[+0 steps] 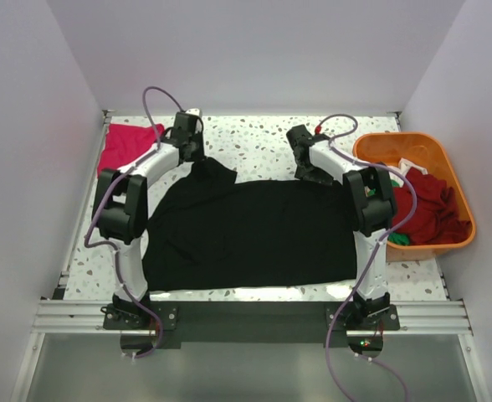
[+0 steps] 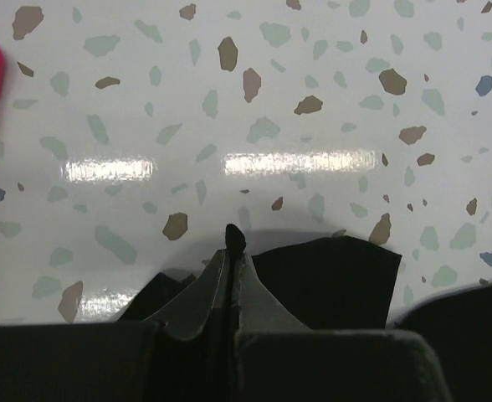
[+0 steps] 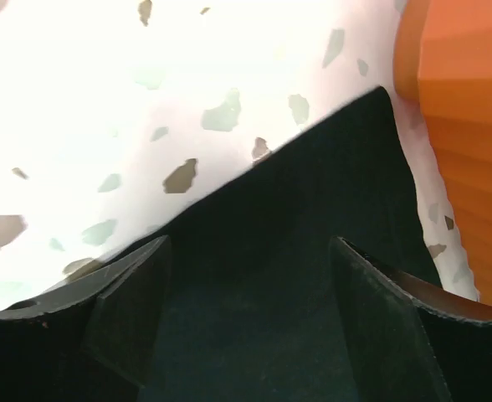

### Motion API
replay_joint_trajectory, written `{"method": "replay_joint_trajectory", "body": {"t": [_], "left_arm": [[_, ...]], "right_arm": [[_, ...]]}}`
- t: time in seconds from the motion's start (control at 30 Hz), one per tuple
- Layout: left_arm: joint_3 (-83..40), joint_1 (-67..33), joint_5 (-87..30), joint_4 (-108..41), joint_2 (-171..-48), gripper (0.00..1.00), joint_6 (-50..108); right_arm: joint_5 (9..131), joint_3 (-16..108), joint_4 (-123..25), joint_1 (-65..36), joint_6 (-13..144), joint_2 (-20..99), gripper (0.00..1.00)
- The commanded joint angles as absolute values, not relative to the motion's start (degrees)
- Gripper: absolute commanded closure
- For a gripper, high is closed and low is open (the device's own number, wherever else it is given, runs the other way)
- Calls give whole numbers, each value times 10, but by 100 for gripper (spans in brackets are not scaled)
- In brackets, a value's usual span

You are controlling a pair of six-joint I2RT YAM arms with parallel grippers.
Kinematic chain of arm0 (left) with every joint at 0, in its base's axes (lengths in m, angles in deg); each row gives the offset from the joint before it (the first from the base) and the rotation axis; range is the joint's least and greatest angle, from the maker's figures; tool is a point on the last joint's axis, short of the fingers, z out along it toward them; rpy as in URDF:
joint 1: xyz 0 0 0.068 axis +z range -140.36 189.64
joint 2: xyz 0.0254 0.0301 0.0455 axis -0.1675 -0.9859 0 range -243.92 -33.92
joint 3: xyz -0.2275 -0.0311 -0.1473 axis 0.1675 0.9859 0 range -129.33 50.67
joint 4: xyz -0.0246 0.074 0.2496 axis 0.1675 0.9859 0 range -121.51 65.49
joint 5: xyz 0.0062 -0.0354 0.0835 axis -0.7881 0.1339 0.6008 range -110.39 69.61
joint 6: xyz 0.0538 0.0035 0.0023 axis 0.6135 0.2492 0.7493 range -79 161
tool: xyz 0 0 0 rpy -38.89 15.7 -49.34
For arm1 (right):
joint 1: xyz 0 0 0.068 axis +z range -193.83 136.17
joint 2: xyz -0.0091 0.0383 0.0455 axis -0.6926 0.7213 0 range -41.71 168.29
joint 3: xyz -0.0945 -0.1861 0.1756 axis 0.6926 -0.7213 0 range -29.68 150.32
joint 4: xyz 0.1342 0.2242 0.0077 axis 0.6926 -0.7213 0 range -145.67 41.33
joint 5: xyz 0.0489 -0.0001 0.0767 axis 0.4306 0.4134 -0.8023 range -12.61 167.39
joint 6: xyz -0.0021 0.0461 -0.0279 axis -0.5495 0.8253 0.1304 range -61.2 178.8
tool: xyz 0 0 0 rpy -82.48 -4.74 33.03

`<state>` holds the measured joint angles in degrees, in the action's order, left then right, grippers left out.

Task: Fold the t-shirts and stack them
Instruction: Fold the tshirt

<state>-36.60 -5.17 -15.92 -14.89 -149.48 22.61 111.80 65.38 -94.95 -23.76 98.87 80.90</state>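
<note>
The black t-shirt lay spread flat across the middle of the speckled terrazzo table, its long side running left to right just beyond the arm bases. Its far left corner (a sleeve, by the look of it) was drawn up off the surface into a small peak. The left gripper sat at that peak, fingers pressed tightly together with a sliver of black cloth pinched between their tips; the left wrist view showed more of the same cloth bunched just behind them.

At the black t-shirt's far right corner, the right gripper was low over the fabric with its jaws standing well apart. One finger sat on either side of a stretch of black cloth, and nothing was clamped between them.

Off the black t-shirt's far left corner, against the table's left edge, lay a bright pink-red t-shirt, apart from the black one. To the right of the black t-shirt stood an orange tub, near its right edge. The tub held a heap of dark red t-shirts, with a scrap of a green garment showing at its near side.
</note>
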Motion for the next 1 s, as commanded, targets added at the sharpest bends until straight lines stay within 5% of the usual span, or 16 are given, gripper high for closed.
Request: {"method": "replay_joint_trajectory", "body": {"t": [0.0, 0.43, 0.63, 0.73, 0.97], "left_arm": [[-338, -53, -179, -196, -1429, 100, 235], [-234, -53, -224, -244, -1346, 100, 220], [-201, -53, -221, -250, -1306, 100, 214], [-188, -53, -221, -252, -1287, 100, 213], [-159, -55, -221, -254, -1250, 100, 208]], "right_arm": [[1167, 677, -981, -238, 1018, 816, 22], [1129, 674, -961, -248, 1016, 846, 34], [1125, 626, -934, -248, 1019, 819, 62], [1119, 622, -924, -249, 1011, 814, 89], [1116, 622, -914, -249, 990, 799, 100]]}}
